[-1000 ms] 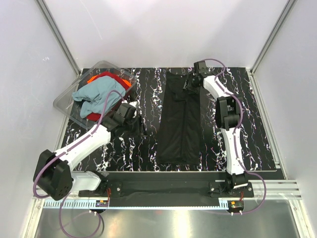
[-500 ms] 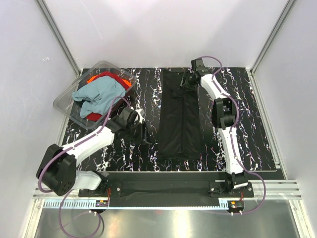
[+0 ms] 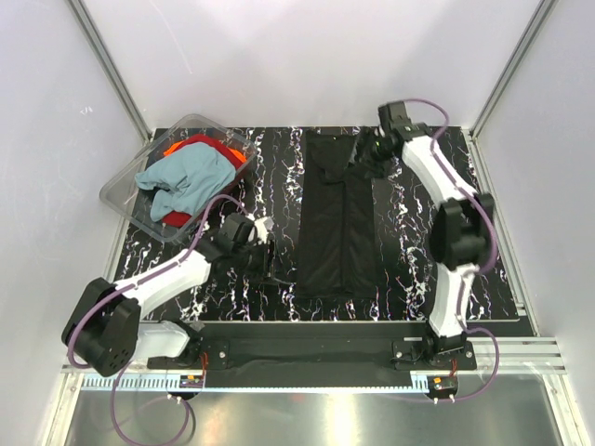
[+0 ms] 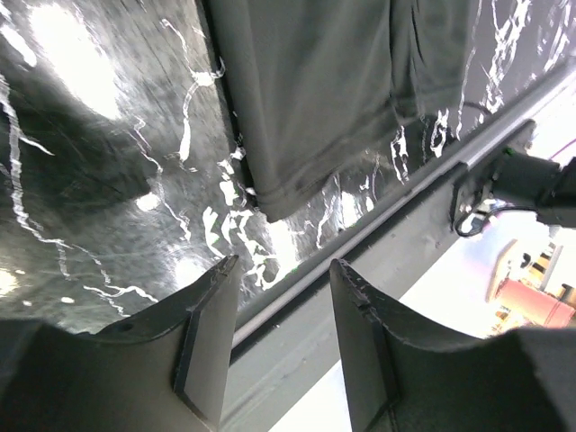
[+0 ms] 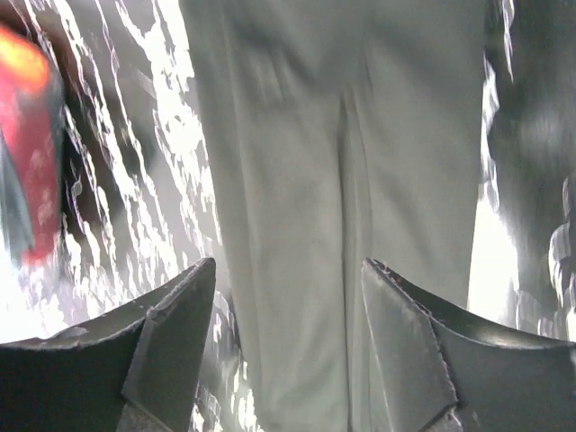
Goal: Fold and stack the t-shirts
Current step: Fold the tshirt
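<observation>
we see the black t-shirt [image 3: 337, 223] folded into a long strip on the surface [image 3: 400, 269]. the tub [image 3: 116, 190] holds the teal-blue t-shirt [image 3: 186, 177] over the red-orange t-shirt [image 3: 210, 145]. left end effector [image 4: 283, 333] and right end effector [image 5: 288, 333] gape, empty.

clear plastic tub [image 3: 124, 190]: far-left table corner | black white-veined tabletop [image 3: 402, 268] | metal rail [image 3: 316, 383]: near edge

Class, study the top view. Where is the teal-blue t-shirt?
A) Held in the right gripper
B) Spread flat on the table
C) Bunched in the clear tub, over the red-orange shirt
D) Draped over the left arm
C: the teal-blue t-shirt lies crumpled inside the clear plastic tub, partly covering the red-orange t-shirt.
</observation>
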Controlling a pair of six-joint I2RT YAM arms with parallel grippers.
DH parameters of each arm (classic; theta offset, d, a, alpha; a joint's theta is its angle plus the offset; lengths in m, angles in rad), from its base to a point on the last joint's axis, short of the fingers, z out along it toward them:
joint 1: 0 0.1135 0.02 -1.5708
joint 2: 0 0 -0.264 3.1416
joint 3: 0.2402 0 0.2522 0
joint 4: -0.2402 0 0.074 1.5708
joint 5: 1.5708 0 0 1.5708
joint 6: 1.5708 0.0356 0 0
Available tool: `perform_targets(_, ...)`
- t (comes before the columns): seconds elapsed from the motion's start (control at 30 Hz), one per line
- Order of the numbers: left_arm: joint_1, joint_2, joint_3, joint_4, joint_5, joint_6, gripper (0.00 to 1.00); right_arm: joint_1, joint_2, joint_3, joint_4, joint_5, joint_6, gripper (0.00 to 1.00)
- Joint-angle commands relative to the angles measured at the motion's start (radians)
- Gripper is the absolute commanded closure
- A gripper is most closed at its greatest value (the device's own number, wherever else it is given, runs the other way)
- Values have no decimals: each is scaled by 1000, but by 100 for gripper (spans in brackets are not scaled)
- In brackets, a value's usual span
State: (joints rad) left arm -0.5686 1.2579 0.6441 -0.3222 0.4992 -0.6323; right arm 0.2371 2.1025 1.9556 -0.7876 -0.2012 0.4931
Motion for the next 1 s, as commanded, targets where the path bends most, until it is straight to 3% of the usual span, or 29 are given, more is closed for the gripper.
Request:
perform_targets(0.0,-4,-40,-27,89,68,-36,50,11,-229,-254,-10,-49,74,28)
perform_targets(0.17,-17,20,-29,138,101,-53,48,13,-481,-714,39,-34,153,30)
perform_targets(0.37,-53,66,-37,149,10,-70,47,11,-729,-1044,36,-30,239,35)
perform_targets(0.5,-76,58,-69,155,-45,-78,47,11,-850,-1178,60,-29,298,38)
perform_targets(0.67,-88,87,-119,218,-70,-107,47,11,-892,-1316,163,-95,338,42)
perform_targets(0.97,-123,193,-84,258,-106,-152,50,13,-938,-1402,189,-79,377,46)
